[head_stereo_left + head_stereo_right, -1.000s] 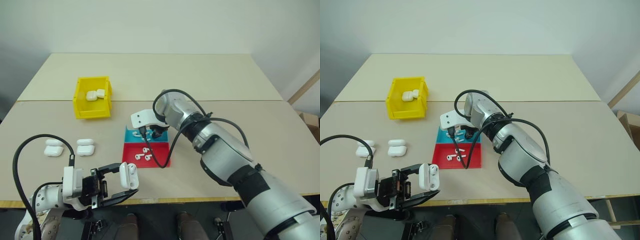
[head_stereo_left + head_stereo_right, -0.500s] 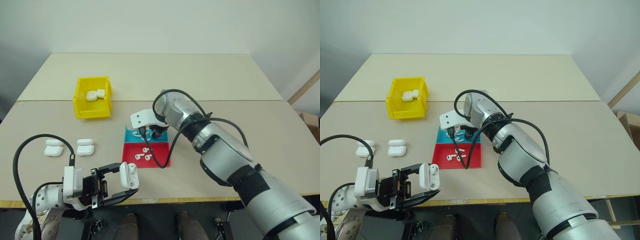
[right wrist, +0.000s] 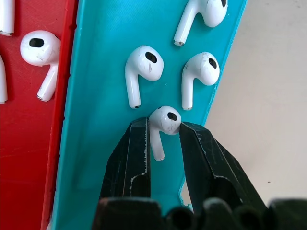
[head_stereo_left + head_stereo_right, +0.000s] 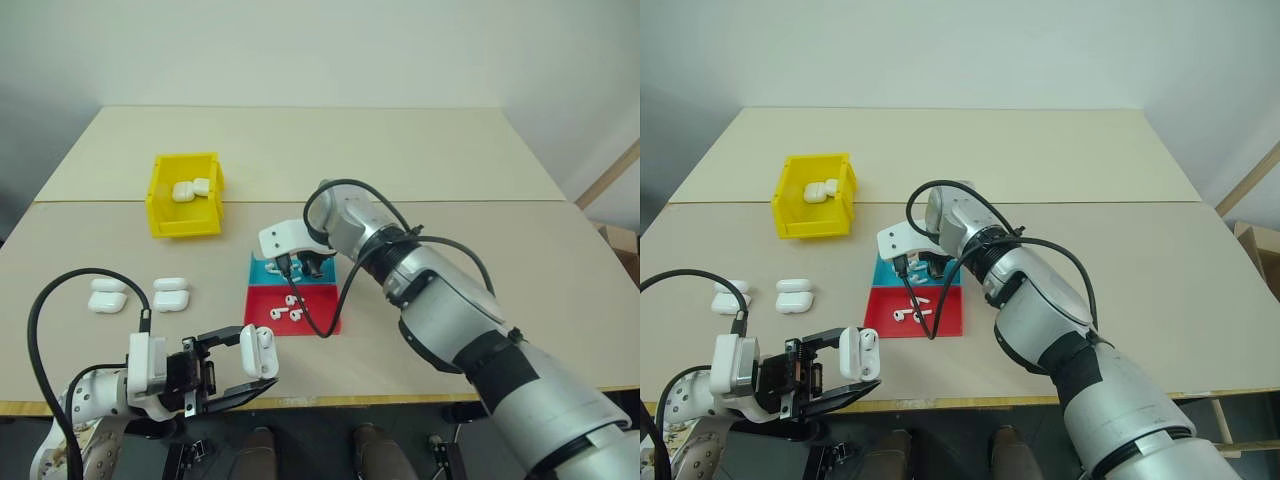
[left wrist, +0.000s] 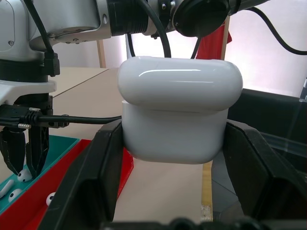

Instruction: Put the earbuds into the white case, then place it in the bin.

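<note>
Left gripper [image 5: 172,143] clamped on an open white earbud case [image 5: 178,108], held near the table's [image 4: 420,160] front edge. Right gripper [image 3: 163,139] lowered over the blue half of the red-and-blue tray [image 3: 96,143], fingers closed against one earbud [image 3: 163,122]; other earbuds [image 3: 141,69] lying loose on both halves. Yellow bin [image 4: 185,195] well apart toward the far left, two white cases [image 4: 190,188] inside; two more cases [image 4: 140,295] on the table nearer the front.

Right gripper [image 3: 163,139] fingers now stand narrower than a second ago, pinched against one earbud [image 3: 163,122] on the blue half of the tray [image 3: 96,143].
</note>
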Available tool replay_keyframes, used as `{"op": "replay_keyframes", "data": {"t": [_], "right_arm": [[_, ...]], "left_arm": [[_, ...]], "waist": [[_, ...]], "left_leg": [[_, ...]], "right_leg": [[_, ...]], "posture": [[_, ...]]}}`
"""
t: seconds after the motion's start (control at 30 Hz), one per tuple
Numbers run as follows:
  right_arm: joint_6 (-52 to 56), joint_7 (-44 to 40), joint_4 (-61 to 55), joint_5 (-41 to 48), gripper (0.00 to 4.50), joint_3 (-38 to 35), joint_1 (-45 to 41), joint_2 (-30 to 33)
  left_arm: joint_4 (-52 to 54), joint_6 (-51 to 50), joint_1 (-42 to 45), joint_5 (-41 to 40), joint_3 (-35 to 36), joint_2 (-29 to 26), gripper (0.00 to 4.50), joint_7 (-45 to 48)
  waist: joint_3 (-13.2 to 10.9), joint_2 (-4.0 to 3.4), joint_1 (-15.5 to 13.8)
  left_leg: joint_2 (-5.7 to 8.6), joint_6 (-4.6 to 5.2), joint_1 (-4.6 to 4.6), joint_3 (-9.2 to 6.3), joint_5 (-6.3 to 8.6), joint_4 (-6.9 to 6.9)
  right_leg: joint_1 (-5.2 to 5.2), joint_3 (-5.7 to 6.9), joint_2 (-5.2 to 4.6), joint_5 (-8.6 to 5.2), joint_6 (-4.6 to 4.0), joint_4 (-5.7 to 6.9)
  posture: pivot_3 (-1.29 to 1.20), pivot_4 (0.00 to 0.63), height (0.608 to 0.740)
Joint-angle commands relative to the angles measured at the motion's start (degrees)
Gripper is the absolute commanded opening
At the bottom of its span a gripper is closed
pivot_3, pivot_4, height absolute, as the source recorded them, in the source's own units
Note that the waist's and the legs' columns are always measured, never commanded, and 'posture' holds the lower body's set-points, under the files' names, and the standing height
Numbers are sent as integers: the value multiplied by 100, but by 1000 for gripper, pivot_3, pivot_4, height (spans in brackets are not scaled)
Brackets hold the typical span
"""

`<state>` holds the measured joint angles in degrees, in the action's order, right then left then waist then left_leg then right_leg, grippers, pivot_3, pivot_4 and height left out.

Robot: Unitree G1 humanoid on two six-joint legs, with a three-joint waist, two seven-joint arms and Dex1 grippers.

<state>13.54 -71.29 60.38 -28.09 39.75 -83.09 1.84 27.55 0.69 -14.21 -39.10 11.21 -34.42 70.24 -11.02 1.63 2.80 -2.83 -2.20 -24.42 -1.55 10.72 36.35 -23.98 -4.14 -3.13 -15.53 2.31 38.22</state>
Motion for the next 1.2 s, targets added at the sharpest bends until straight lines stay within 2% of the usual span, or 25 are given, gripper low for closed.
{"op": "replay_keyframes", "data": {"t": [0.03,0.23,0.3,0.43,0.63,0.8,0.9,1.03,1.2], "right_arm": [[-205,-33,-171,-42,1026,-72,-107,19],[-221,-59,-168,-56,1026,-97,-126,19],[-215,-54,-169,-62,768,-105,-120,28],[-180,-46,-280,-8,768,-192,-130,84],[338,-30,-958,351,768,-875,-289,481],[1521,77,-2258,1029,768,-1966,-117,1097],[2654,5,-3689,1874,768,-3020,312,1575],[3631,221,-5419,2702,768,-3791,1040,1884],[3400,917,-7936,3801,768,-5011,2738,1767]], "left_arm": [[111,71,13,-36,29,-50,2820,10],[81,81,66,2,-2,-37,2820,-5],[81,79,68,2,-2,-35,2820,-7],[101,53,51,-38,15,-31,2820,-15],[136,-42,190,-197,63,12,2820,-175],[187,-236,552,-444,-3,86,2820,-424],[209,-411,918,-593,-114,141,2820,-552],[175,-591,1283,-674,-227,180,2820,-630],[242,-998,1927,-912,-528,479,2820,-1076]], "waist": [[0,0,0],[0,0,-1],[0,0,0],[0,0,-1],[0,0,-12],[0,1,-35],[1,1,-75],[3,5,-85],[5,6,-38]], "left_leg": [[0,0,0,0,0,0],[0,0,0,0,0,0],[0,0,0,0,0,0],[0,0,0,0,0,0],[0,0,-1,0,0,0],[1,0,-3,-2,0,3],[1,0,-7,-4,0,5],[5,1,-17,-10,0,14],[4,1,-18,-16,0,27]], "right_leg": [[0,0,0,0,0,0],[0,0,0,0,0,1],[0,0,0,0,0,1],[0,0,0,0,0,1],[-1,0,0,0,0,3],[2,0,-1,0,0,4],[1,2,-1,0,0,5],[3,5,-4,0,1,1],[4,4,0,0,2,19]], "posture": [[0,150,740],[0,150,740],[0,150,740],[0,150,740],[0,150,740],[0,150,740],[0,150,740],[0,150,740],[0,150,740]]}}
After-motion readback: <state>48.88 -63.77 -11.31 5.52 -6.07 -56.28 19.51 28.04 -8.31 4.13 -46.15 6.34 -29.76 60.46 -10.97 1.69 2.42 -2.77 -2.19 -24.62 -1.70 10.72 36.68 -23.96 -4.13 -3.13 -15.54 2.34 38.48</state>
